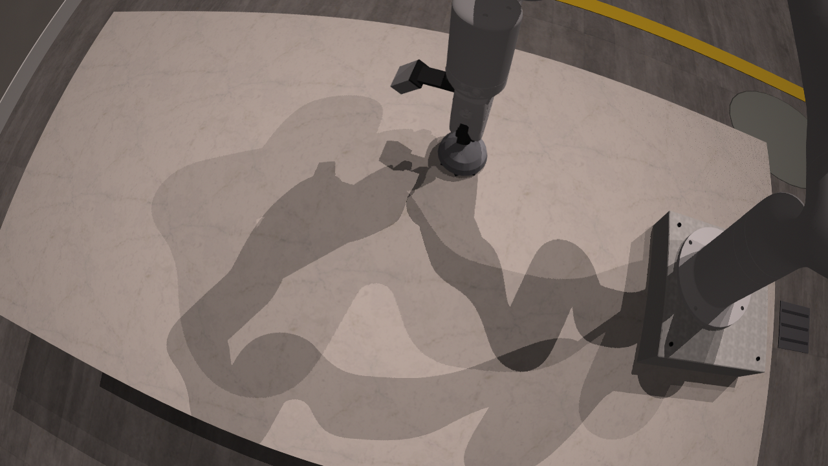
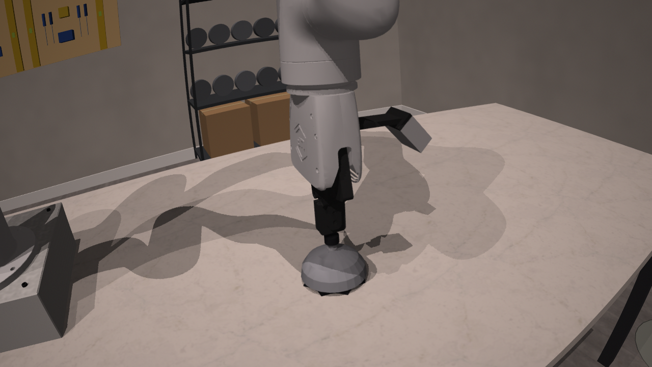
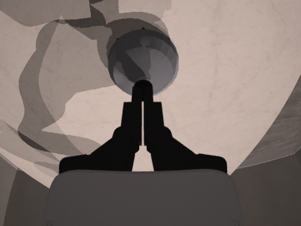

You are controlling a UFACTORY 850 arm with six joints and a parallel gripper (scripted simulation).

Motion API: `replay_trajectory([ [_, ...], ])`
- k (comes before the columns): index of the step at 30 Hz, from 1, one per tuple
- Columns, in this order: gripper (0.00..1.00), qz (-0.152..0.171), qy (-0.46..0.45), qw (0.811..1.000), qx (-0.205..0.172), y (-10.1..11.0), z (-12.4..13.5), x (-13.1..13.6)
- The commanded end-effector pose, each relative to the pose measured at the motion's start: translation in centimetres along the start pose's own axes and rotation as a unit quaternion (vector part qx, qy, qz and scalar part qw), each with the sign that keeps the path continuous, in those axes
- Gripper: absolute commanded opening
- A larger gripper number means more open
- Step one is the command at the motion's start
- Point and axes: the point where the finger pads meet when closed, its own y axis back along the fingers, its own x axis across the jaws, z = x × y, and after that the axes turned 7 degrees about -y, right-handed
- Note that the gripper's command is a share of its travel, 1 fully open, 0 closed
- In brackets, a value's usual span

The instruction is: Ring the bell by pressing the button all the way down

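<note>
The grey dome bell [image 1: 463, 156] [image 2: 333, 269] [image 3: 144, 59] stands upright on the marble table [image 1: 173, 116] [image 2: 501, 205]. Its small black button [image 2: 331, 238] [image 3: 143, 85] sticks up from the top of the dome. My gripper [image 1: 462, 137] [image 2: 330, 230] [image 3: 142, 99] is shut with nothing between the fingers and points straight down. The closed fingertips rest on top of the button. In the top view the button is hidden under the fingers.
The arm's grey base block [image 1: 695, 312] [image 2: 31, 273] stands at the table's edge. The wrist camera bracket [image 1: 408, 77] [image 2: 405, 127] sticks out sideways from the arm. A shelf rack with boxes [image 2: 227, 91] stands behind the table.
</note>
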Motion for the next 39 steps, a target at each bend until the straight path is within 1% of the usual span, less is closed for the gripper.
replay_trajectory([
  [1, 0.00, 0.000, 0.000, 1.000, 0.001, 0.0, -0.1, 0.0],
  [12, 0.00, 0.000, 0.000, 1.000, 0.001, 0.0, -0.1, 0.0],
  [22, 0.00, 0.000, 0.000, 1.000, 0.001, -0.9, -0.1, 0.0],
  [39, 0.00, 0.000, 0.000, 1.000, 0.001, -1.1, -0.1, 0.0],
])
